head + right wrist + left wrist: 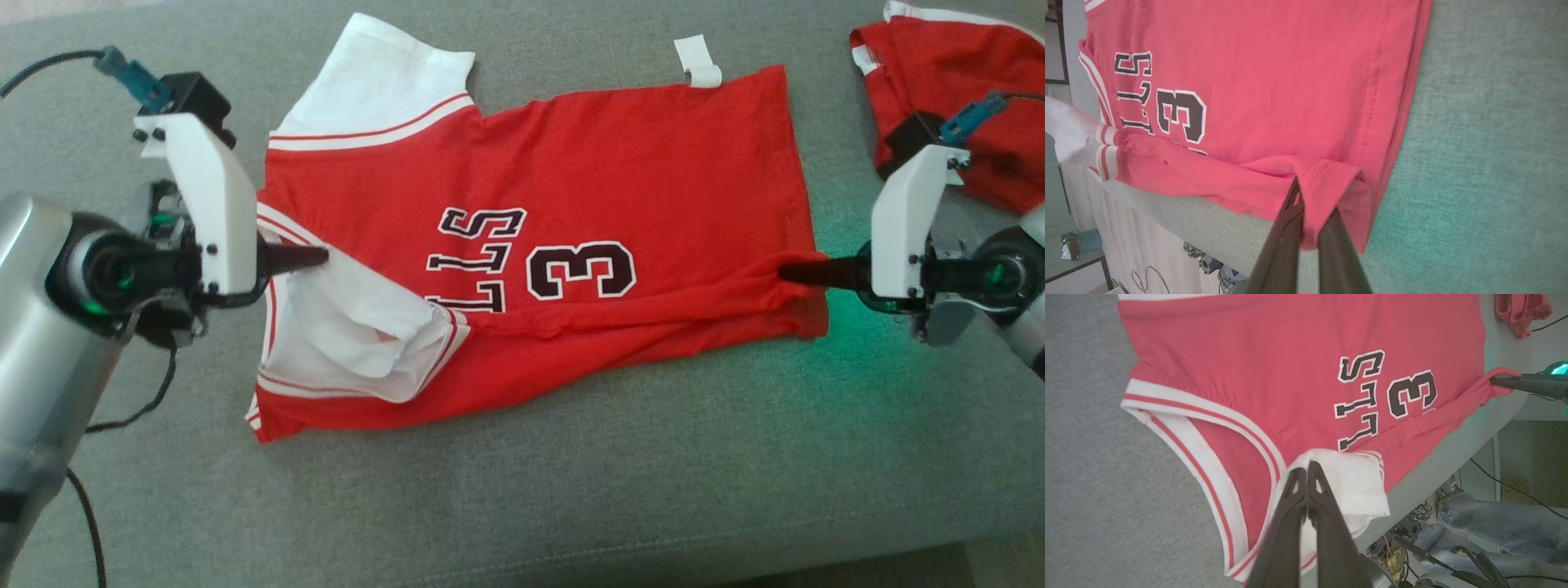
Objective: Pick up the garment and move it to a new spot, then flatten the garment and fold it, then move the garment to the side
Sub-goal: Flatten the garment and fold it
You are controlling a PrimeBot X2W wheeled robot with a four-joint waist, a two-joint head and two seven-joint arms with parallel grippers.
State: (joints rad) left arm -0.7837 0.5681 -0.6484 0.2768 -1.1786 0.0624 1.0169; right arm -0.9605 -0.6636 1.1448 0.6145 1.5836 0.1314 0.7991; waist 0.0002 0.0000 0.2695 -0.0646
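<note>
As they clamp, left gripper and right gripper pinch garment

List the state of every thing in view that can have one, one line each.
red jersey, spread on the grey cushion, print up, near edge bunched and partly folded over
white near sleeve, folded in over the chest
left gripper, shut on the white near sleeve
right gripper, shut on the jersey's hem
second red garment, crumpled at the cushion's far right
</note>
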